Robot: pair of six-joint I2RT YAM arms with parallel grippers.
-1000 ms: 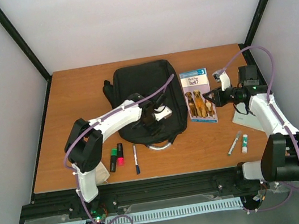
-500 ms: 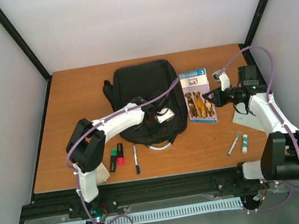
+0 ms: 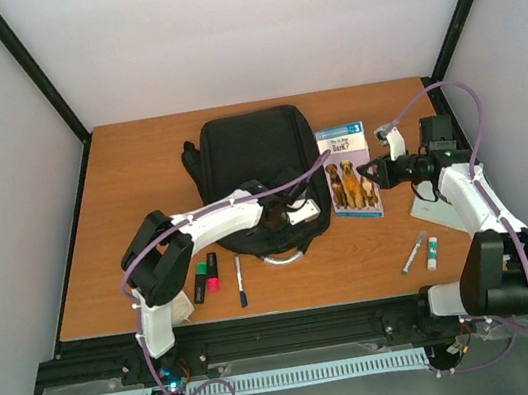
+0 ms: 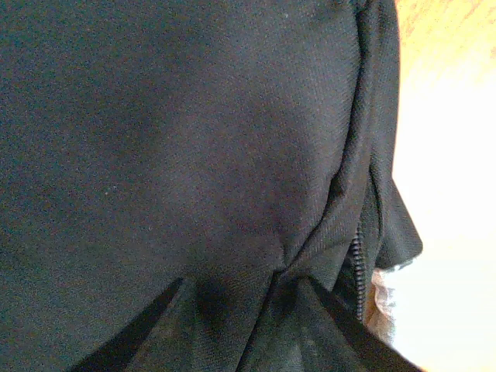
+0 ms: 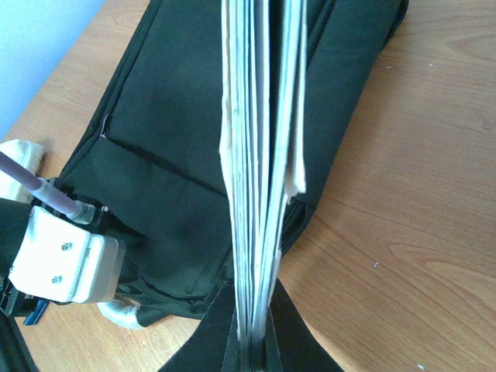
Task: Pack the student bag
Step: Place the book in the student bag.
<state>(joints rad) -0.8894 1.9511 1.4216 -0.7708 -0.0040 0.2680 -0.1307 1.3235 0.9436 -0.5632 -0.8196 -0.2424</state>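
Barely under way. Shows the large black soft fabric student bag lying flat on the brown wooden table, centred and a little toward 12 o'clock, seemingly not yet unzipped, with nothing visibly inside. Leaves every item outside: a thin soft-cover picture book with dogs on its cover at the bag's 3 o'clock, a black marker, a red highlighter and a slim dark pen at its 7 o'clock, a grey marker and a green-and-white glue stick out at 4 o'clock. Still calls for opening the bag and loading all of it.

Has the right gripper clamped tight on the picture book's edge. Has the left gripper pressed onto the bag's 5 o'clock corner beside the zip, jaws part-way apart astride a pucker of cloth; cannot tell whether that fold is pinched yet.

Against the earlier view, finds the left gripper slid from the bag's front panel toward its 4 o'clock edge. Finds the right arm, picture book and loose stationery where they were.
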